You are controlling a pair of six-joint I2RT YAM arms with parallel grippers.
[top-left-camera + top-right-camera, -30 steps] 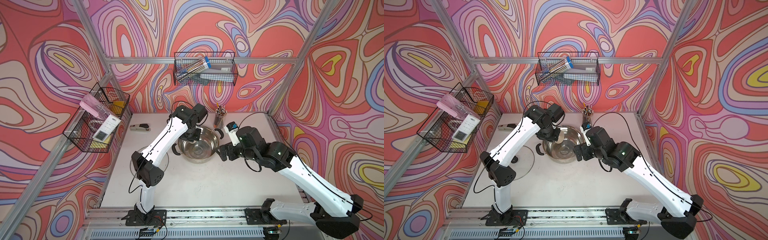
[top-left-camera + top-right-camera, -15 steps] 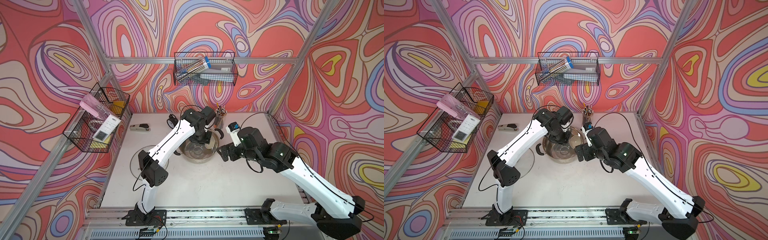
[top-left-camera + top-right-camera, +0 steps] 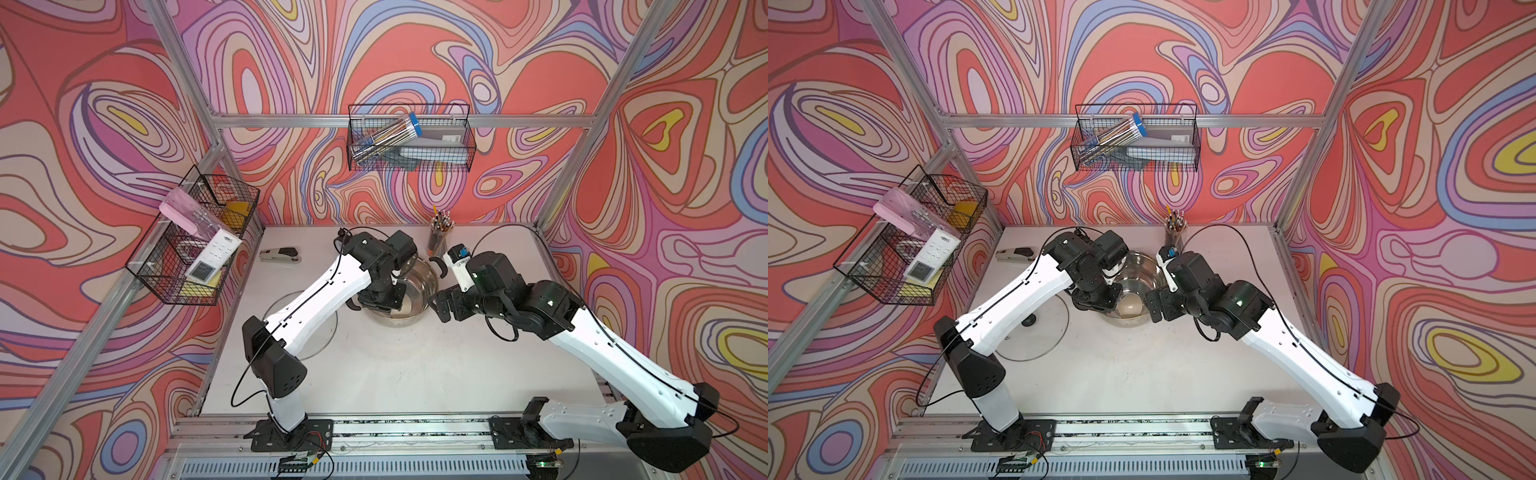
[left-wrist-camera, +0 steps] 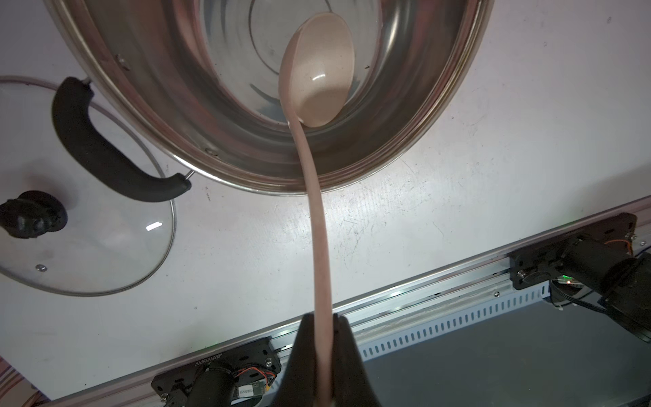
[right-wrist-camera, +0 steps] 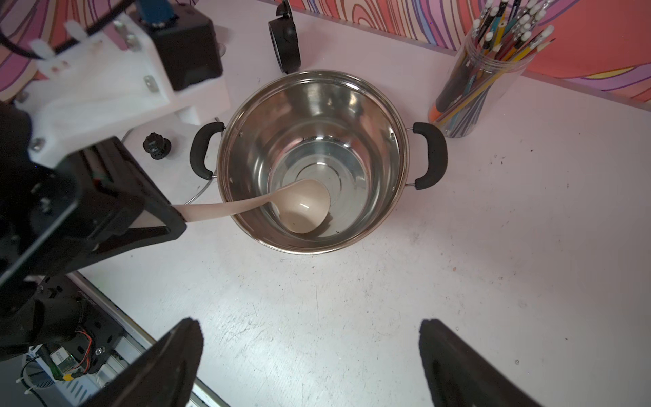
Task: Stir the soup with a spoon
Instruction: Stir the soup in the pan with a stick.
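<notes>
The spoon, a cream ladle, rests its bowl on the bottom of the steel pot, near the wall on the front side. Its long handle rises over the rim into my left gripper, which is shut on it. In the right wrist view the spoon lies low in the pot, its handle running to the left gripper. My right gripper hangs open above bare table beside the pot, holding nothing. I cannot tell whether the pot holds soup; its bottom shows shiny.
A glass lid lies flat to the left of the pot. A cup of pencils stands just behind the pot, and a stapler lies at the back left. Wire baskets hang on the walls.
My left wrist has swung from the back of the pot toward its front left rim, carrying the spoon's bowl round inside. The right arm has barely moved.
</notes>
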